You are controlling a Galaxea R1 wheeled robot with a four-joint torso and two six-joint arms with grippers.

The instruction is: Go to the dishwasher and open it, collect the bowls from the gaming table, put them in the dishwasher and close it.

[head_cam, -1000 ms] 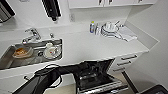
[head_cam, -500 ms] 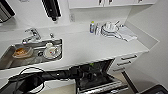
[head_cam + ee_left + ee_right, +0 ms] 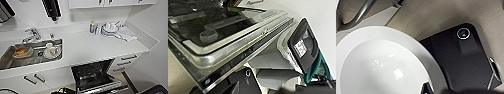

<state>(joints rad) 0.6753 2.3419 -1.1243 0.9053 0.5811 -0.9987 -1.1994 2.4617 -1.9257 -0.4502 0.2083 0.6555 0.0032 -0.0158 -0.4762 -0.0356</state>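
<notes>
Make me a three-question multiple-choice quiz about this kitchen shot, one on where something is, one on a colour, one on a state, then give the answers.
1. Where is the dishwasher?
A. under the counter, right of the sink
B. left of the sink
C. above the wall cupboards

2. What colour is the bowl in the right wrist view?
A. red
B. white
C. black

3. How is the dishwasher door?
A. shut
B. taken off
C. open

Answers:
1 A, the head view shows its dark inside below the counter, right of the sink.
2 B, the bowl is glossy white inside and on the rim.
3 C, the door is swung down and the dark inside shows behind it.
</notes>
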